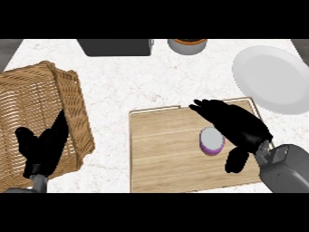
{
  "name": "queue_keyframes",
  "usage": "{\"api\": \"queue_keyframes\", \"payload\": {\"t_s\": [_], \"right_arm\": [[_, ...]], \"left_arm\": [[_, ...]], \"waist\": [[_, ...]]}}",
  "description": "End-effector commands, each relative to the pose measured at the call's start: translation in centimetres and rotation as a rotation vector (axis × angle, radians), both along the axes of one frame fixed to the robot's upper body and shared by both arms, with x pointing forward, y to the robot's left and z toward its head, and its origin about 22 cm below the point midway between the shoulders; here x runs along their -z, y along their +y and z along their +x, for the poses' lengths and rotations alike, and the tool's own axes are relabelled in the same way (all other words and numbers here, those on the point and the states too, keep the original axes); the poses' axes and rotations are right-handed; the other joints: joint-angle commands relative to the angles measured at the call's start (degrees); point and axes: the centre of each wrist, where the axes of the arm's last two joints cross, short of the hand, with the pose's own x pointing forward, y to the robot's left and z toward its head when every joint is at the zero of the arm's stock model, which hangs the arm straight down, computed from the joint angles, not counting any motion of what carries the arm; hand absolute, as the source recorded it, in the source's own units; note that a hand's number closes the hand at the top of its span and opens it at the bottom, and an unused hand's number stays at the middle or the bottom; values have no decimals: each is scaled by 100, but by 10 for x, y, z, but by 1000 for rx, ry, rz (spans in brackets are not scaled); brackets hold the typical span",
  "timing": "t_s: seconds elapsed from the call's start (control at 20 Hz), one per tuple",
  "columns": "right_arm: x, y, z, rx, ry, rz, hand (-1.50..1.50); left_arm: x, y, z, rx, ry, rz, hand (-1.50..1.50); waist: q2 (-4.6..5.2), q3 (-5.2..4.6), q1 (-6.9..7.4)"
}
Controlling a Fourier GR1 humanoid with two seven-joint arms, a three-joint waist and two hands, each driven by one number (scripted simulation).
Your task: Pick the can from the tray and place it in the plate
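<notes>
While my right hand [240, 129] hangs over the flat, pale wooden tray [166, 158], its fingers [210, 110] are stretched out and slightly spread, the thumb [235, 161] pointing down toward the lower edge, and they curl round nothing. Just beside the palm, on its left, the small purple can with a pale grey lid [211, 141] stands upright on the tray's right half; whether my palm touches it I cannot tell. Up and to the right, the round white plate [276, 79] lies on the white marbled bench [137, 77], just past the tray's far right corner and apart from the can. My left hand [41, 147] rests in front of the big woven wicker basket [23, 113] at the left, fingers up and relaxed, holding nothing. Along the far edge of the bench sit a dark grey box-shaped thing [114, 47] and a grey round pot with an orange-brown inside [187, 45], both cut off by the view's upper edge.
</notes>
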Motion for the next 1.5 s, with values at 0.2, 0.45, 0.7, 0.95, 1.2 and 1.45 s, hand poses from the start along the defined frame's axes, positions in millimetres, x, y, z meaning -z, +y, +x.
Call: {"api": "queue_keyframes", "payload": {"t_s": [0.2, 0.45, 0.7, 0.95, 1.2, 1.45], "right_arm": [[25, 27, 0, 1, 35, -31, -150], [34, 10, 11, -97, 67, -143, 150], [36, 5, 14, -127, -25, -120, 150], [56, 10, 8, -129, -89, -97, 150], [30, -26, 71, 703, -116, -47, 150], [-11, -34, 101, 1107, -333, 78, 150]], "left_arm": [[35, -8, -9, 1, 113, -50, 0], [13, -12, 12, 25, 115, -61, 0], [27, -18, -5, 18, 134, -60, 0], [23, -23, -5, 22, 121, -80, 0], [6, -10, -2, 23, 50, -55, 0], [0, -15, -2, 53, 37, -54, 0]], "waist": [[81, -134, -13], [102, -130, -11], [89, -128, 5], [81, -127, -4], [292, -134, 26], [332, -137, 280]]}}
